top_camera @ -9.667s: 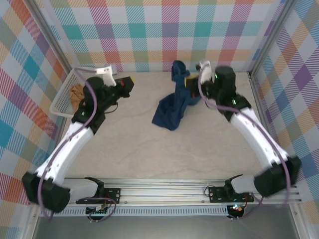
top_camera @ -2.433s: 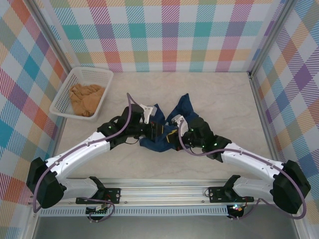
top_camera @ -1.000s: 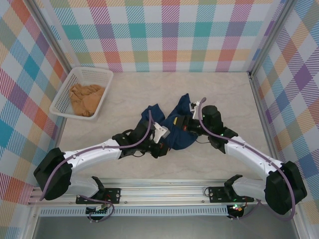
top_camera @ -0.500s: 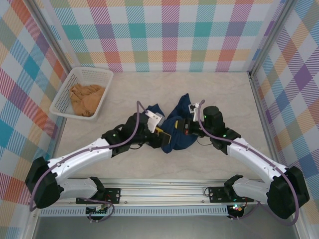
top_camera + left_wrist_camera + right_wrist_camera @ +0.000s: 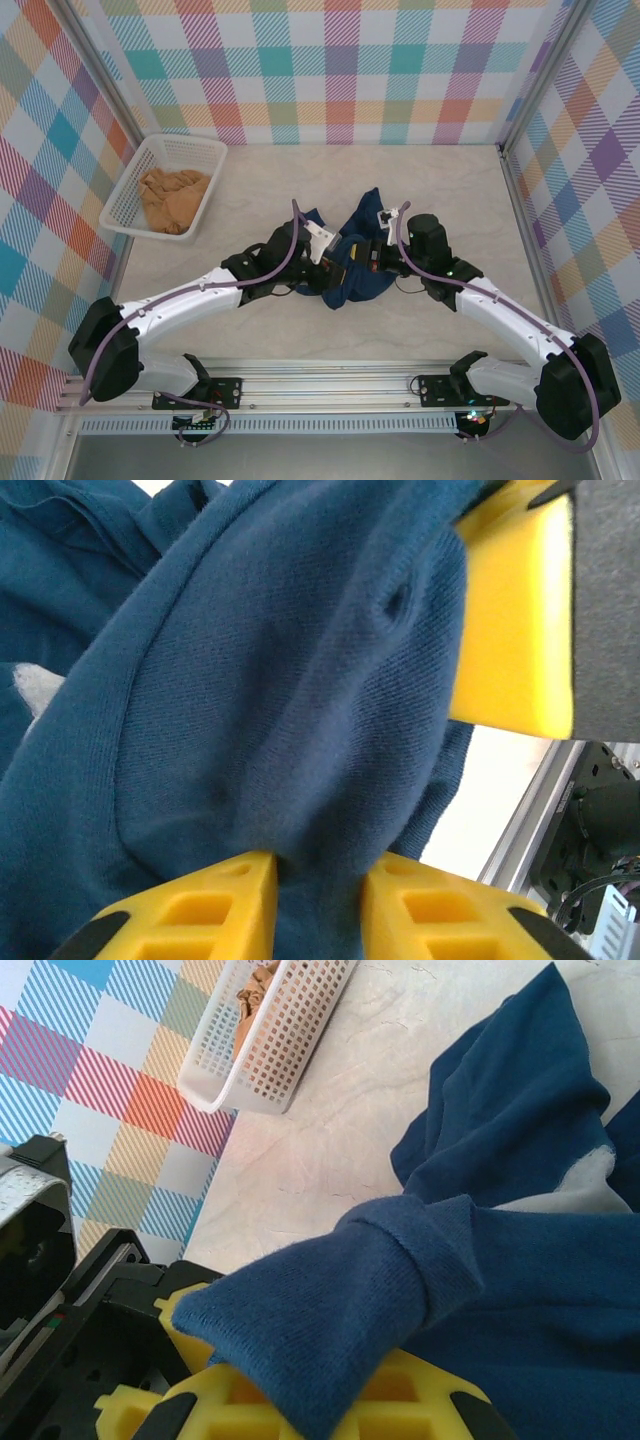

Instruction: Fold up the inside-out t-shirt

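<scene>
Overhead and wrist views, read from left to right. At the far left a white plastic lattice basket [image 5: 122, 222] sits against the checked wall and holds a crumpled tan-orange cloth garment [image 5: 172, 197], well apart from the work.

The left gripper [image 5: 326, 268] reaches in over the middle of the pale marbled tabletop [image 5: 460, 195]. In the left wrist view [image 5: 318, 885] its yellow jaws stand narrow, closing on a fold of cloth between them.

That cloth is the dark navy blue cloth t-shirt [image 5: 367, 214], bunched in a heap at the table's centre between the two grippers. No sleeve or hem is laid flat. A small pale patch [image 5: 572, 1184] shows among the folds in the right wrist view.

Just right of the heap, the right gripper [image 5: 373, 256] is closed on another bunch of the same garment. In its wrist view [image 5: 320, 1405] a thick rolled edge of navy cloth [image 5: 400, 1260] drapes over the yellow fingers.

Step in hand, as a judgement: the right arm holds the t-shirt and the left is closing on it close by, seeking two grasp points from which to open it. Spreading comes before any fold, so the task looks to be at an early stage.

The next move would call for the grippers to draw apart, sideways and slightly upward, so that the cloth stretches between them. They would then lower it flat on the open table. If either pinch is on several layers, the shirt may stay bunched and need regrasping.
</scene>
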{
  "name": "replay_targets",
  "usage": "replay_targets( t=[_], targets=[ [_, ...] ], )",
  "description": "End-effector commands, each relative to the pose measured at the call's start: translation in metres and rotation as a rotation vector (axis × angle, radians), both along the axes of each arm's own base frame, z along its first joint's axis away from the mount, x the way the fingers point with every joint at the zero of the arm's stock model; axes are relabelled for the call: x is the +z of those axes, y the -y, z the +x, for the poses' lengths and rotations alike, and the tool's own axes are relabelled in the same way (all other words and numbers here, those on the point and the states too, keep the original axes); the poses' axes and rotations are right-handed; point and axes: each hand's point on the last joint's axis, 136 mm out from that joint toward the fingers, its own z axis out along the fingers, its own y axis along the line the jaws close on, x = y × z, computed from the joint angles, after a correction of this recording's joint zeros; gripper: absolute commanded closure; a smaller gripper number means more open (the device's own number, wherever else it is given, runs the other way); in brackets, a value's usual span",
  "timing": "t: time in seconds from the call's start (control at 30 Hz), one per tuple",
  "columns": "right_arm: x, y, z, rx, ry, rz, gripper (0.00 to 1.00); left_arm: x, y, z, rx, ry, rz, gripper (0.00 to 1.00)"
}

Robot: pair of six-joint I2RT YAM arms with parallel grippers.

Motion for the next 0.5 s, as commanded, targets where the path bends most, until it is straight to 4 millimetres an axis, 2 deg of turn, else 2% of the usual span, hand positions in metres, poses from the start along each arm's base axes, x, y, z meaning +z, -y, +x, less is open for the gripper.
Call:
replay_targets(
  t=[0.0,0.1,0.2,0.3,0.47],
  targets=[
    [0.010,-0.002,-0.001,0.027,0.039,0.035,1.00,0.013,0.006,0.009,-0.005,0.019,-0.033,0.75],
    [0.011,-0.003,-0.002,0.035,0.043,0.043,1.00,0.011,0.007,0.012,-0.005,0.014,-0.035,0.84],
    [0.009,0.000,-0.006,0.054,0.072,0.004,1.00,0.015,0.002,0.014,-0.001,0.000,-0.069,1.00],
    [0.008,0.004,-0.020,0.146,0.160,-0.092,1.00,0.040,-0.008,0.012,-0.006,-0.025,-0.199,1.00],
    [0.007,0.005,-0.043,0.300,0.250,-0.139,1.00,0.084,-0.017,-0.010,-0.093,-0.086,-0.392,1.00]
  ],
)
